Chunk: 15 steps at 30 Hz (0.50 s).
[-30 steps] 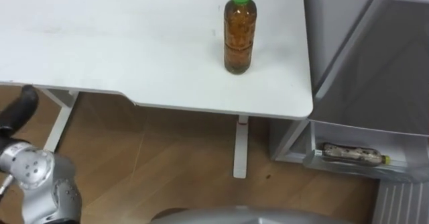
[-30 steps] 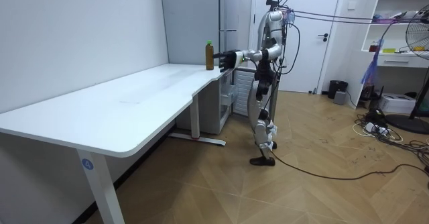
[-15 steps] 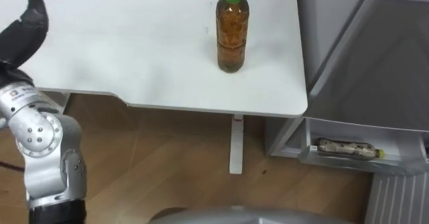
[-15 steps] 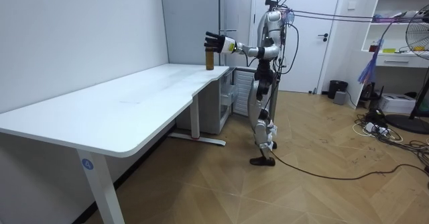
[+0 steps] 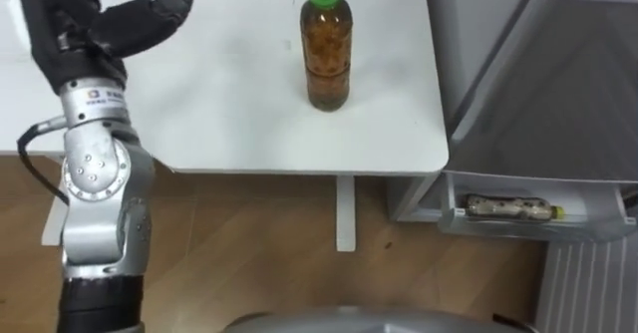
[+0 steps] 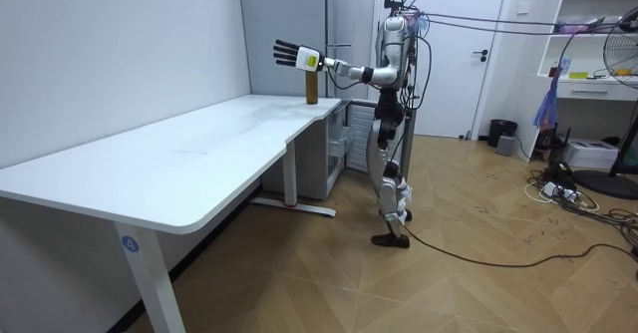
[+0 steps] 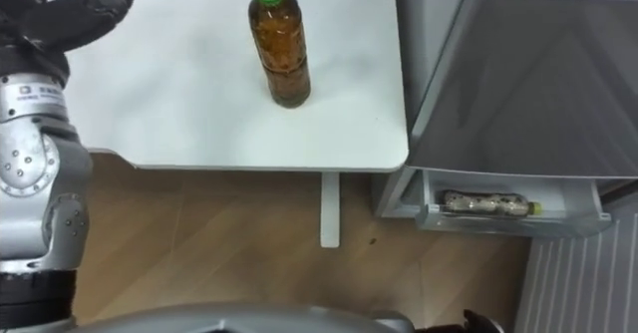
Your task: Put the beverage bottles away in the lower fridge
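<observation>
Hand report, starting from the left: the robot's black left hand (image 5: pixel 70 29) is held up over the left part of the white tabletop (image 5: pixel 229 114). Its fingers are spread wide and the thumb sticks out to the right. It's holding nothing and touching nothing. In the room view the arm reaches straight out from the shoulder, with the hand (image 6: pixel 289 54) floating higher than the bottle's cap and off to the room view's left of it.

Next along is the actual task item, a clear plastic bottle of amber drink with a green cap (image 5: pixel 326 49). It stands upright on the table near the right-hand edge, well apart from the hand. Below the table edge you get brown wooden floor (image 5: pixel 249 243) and a white table leg (image 5: pixel 344 213).

Right of the table, just beside it, sits the grey fridge (image 5: pixel 538 84). Low down on it there's a clear shelf (image 5: pixel 598 220), and I honestly can't tell if it's a door rack or a drawer. A second bottle (image 5: pixel 508 209) lies on its side in that shelf, cap end pointing right.

The robot stands at the table's end, next to the fridge.
</observation>
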{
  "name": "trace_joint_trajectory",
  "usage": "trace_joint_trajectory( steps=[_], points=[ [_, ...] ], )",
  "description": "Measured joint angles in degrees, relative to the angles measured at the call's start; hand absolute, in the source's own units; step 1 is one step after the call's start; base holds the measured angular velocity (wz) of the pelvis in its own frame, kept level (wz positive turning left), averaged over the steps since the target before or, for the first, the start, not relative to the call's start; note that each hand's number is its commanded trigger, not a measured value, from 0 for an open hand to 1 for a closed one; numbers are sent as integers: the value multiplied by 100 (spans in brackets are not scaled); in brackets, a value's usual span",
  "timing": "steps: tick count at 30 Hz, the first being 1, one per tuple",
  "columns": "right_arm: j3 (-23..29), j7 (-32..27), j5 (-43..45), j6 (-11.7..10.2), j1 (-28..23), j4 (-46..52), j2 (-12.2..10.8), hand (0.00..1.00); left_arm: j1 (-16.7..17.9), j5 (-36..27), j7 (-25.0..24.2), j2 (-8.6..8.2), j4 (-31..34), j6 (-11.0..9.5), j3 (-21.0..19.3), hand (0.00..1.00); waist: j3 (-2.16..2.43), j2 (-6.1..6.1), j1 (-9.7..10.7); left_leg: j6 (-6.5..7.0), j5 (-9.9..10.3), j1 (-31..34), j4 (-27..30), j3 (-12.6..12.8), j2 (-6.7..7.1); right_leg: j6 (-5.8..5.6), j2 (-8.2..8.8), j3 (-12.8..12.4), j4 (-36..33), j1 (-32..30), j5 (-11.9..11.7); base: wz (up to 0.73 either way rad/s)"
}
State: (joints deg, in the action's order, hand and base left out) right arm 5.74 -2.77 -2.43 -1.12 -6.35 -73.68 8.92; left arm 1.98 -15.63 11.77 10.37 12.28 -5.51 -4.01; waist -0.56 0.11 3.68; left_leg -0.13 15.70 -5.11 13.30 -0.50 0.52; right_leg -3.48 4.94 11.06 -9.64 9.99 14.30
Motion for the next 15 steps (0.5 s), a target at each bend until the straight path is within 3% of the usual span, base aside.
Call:
trace_joint_trajectory(
  steps=[4,7,8,9,10,11,12,13,14,15],
  points=[
    [1,-10,47,-3,20,-11,-3,0,1,-45,-378,-3,-61,297,124,0,-23,-3,88,27,-45,-126,-169,-110,-2,0,-6,-21,-8,-12,0,-14],
    [2,-23,45,-4,3,-13,-4,0,1,-167,-624,-4,-92,362,128,0,-24,-9,125,28,-46,-177,-209,-156,-13,0,-16,-18,-37,-6,0,-12],
    [13,-44,41,-11,-42,-38,-1,0,2,-169,-682,-11,-105,394,176,0,-56,46,114,48,-82,-317,-311,-393,-115,23,-64,4,-414,-172,29,-26],
    [50,-82,31,-16,-54,-42,9,0,10,-172,-699,-17,-131,397,198,0,-89,113,57,54,-96,-384,-363,-670,-235,140,-165,-71,-631,-353,170,-72],
    [56,-154,58,-7,27,-35,-18,0,13,-169,-737,3,-244,373,128,0,-101,223,-28,46,-92,-419,-396,-1075,-447,417,-575,-589,-317,-756,143,-83],
    [7,-181,30,-11,75,78,-75,0,-20,-169,-757,13,-480,393,-65,0,-59,176,109,-122,-42,-309,-322,-1030,-563,599,-767,-648,-48,-934,-567,-50],
    [-1,-212,19,-17,65,150,-89,0,-71,-165,-767,4,-612,475,-102,0,-52,161,256,-226,-30,-283,-307,-852,-596,626,-788,-533,-3,-868,-638,13],
    [-6,-239,-11,7,-7,197,-96,0,-106,-171,-857,-38,-708,692,-59,0,-56,129,382,-278,-55,-281,-326,-336,-618,628,-772,-514,-10,-797,-639,41],
    [1,-259,9,97,-20,177,-90,0,-98,-171,-939,-50,-707,767,-15,0,-69,105,404,-267,-63,-192,-436,16,-561,628,-760,-718,1,-758,-639,28],
    [12,-258,32,129,-16,165,-98,0,-102,-169,-961,-49,-706,771,-15,0,-77,88,422,-259,-75,-73,-500,141,-534,627,-745,-831,12,-743,-638,22]
  ],
)
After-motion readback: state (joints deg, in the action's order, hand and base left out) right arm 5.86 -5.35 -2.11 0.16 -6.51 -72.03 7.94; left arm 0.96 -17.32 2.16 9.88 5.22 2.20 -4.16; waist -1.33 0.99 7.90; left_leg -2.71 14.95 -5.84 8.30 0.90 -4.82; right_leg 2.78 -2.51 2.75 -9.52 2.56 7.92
